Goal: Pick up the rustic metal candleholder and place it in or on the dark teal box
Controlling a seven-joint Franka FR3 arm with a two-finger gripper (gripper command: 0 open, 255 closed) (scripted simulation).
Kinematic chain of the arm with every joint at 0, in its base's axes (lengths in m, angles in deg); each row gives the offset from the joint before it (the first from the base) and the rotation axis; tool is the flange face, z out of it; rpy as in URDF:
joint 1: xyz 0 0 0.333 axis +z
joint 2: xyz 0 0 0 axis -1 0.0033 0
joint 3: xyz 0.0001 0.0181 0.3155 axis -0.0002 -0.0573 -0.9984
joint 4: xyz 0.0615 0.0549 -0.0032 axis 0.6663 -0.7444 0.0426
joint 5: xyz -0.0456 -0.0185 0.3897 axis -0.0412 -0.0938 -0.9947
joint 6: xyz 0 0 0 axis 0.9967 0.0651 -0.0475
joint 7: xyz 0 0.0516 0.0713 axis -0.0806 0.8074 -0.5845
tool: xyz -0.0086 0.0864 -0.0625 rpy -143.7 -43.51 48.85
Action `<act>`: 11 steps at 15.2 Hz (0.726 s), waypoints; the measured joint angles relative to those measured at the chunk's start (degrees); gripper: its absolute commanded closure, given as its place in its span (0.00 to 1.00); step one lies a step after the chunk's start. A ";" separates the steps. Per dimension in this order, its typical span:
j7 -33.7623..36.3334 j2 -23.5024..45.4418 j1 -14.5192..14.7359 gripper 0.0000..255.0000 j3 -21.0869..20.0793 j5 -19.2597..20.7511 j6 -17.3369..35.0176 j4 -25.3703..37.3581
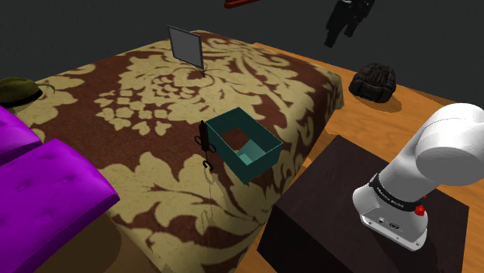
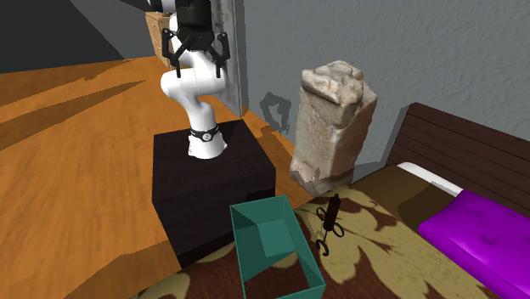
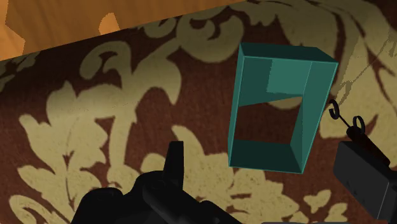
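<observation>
Through the wrist view, the gripper (image 3: 261, 149) had its two black fingers standing wide apart, clasping nothing; the right finger (image 3: 364, 181) covered the near end of the candleholder (image 3: 348, 124), so I saw only a thin black stem and two small loops. The candleholder was just beside the dark teal box (image 3: 254, 73), on the brown and tan patterned bed cover (image 3: 95, 127); in the shoulder view the candleholder (image 1: 205, 147) seemed to touch the box (image 1: 260, 164) on that view's left, while the second exterior view showed a narrow gap between candleholder (image 2: 329, 222) and box (image 2: 263, 236); it was too thin for me to tell whether it stood or leaned.

The box was open at the top; brown showed in its middle, and I could not tell whether it had a floor; the second exterior view's lower edge cut off its near corner. The box stood between the candleholder and the dark stand (image 1: 341, 213); the shoulder view's right edge cut off the white arm (image 1: 434, 151).

Around them I saw purple cushions (image 1: 46, 182) on the bed; a flat grey panel (image 1: 186, 45) upright on the cover's far side; an olive shape (image 1: 17, 91) cut by the edge; a dark lumpy bag (image 1: 373, 81) on the orange wooden floor (image 1: 411, 105); a rough beige stone block (image 2: 333, 119) by the grey wall.
</observation>
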 measured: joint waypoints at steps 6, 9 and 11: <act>2.04 2.96 1.46 0.00 -2.12 -1.59 7.15 -3.99; 2.81 6.06 2.24 0.00 -3.11 -2.30 13.05 -6.50; 3.70 8.45 2.88 0.00 -4.17 -2.88 16.77 -7.65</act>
